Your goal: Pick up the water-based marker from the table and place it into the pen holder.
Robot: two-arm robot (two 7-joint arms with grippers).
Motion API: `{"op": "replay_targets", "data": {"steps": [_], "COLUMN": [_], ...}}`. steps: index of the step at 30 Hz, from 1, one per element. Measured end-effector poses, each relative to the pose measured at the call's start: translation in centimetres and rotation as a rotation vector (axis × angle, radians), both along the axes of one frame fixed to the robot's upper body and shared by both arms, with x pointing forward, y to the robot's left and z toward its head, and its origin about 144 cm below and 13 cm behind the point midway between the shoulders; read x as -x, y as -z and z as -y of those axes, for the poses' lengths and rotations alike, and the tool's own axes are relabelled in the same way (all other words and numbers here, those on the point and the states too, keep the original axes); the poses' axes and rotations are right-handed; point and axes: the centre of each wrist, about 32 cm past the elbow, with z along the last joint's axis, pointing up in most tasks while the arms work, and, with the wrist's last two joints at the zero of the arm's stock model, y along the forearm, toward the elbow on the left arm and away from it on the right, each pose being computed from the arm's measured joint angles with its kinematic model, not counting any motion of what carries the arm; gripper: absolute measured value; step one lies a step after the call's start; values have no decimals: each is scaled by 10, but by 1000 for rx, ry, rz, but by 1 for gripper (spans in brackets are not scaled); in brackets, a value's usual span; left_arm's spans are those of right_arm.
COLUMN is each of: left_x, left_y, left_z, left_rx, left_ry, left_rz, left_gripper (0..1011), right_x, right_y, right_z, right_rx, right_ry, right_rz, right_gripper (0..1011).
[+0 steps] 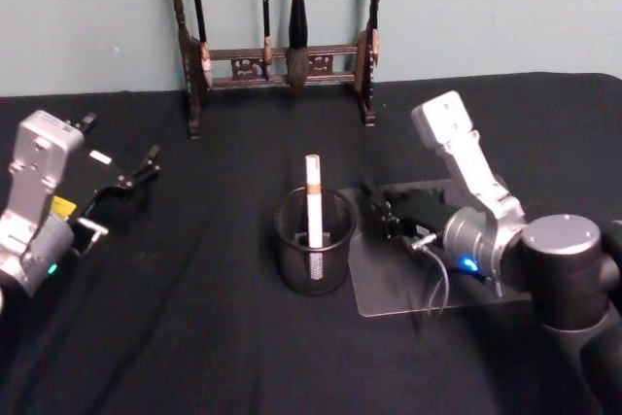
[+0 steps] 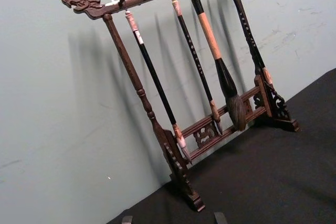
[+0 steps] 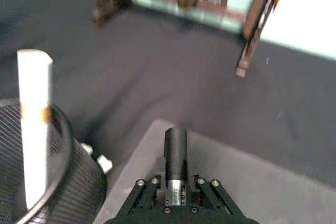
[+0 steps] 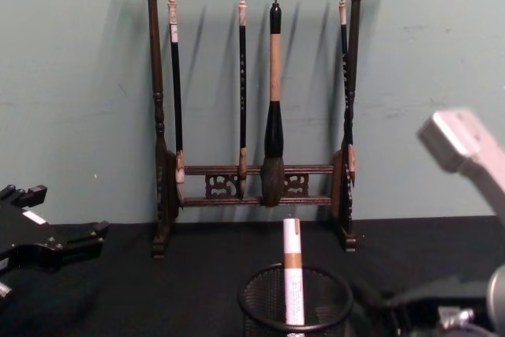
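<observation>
A white stick with an orange band stands upright inside the black mesh pen holder (image 1: 292, 269) at the table's middle. The stick (image 4: 292, 274) rises above the pen holder's rim (image 4: 327, 293) in the chest view. My right gripper (image 1: 372, 191) hangs just right of the holder, above a grey mat. Its fingers are closed on the dark water-based marker, apart from the white stick and from the holder (image 3: 73, 177). My left gripper (image 1: 124, 191) rests open at the far left, with nothing in it.
A tall dark wooden brush rack (image 1: 282, 57) hung with calligraphy brushes stands at the table's back edge against the wall. A grey mat (image 1: 408, 289) lies right of the holder. The black table (image 1: 194, 337) stretches wide in front.
</observation>
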Motion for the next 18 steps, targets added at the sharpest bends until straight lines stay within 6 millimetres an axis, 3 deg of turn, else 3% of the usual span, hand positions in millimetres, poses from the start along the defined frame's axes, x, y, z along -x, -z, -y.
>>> {"op": "replay_targets", "data": {"steps": [18], "left_x": [0], "left_y": [0], "left_z": [0], "left_rx": [0], "left_ry": [0], "left_rz": [0], "left_gripper": [1001], "right_x": [14], "right_y": [0], "right_z": [26], "right_rx": [-247], "right_ry": [-91], "right_rz": [411], "right_gripper": [237]}}
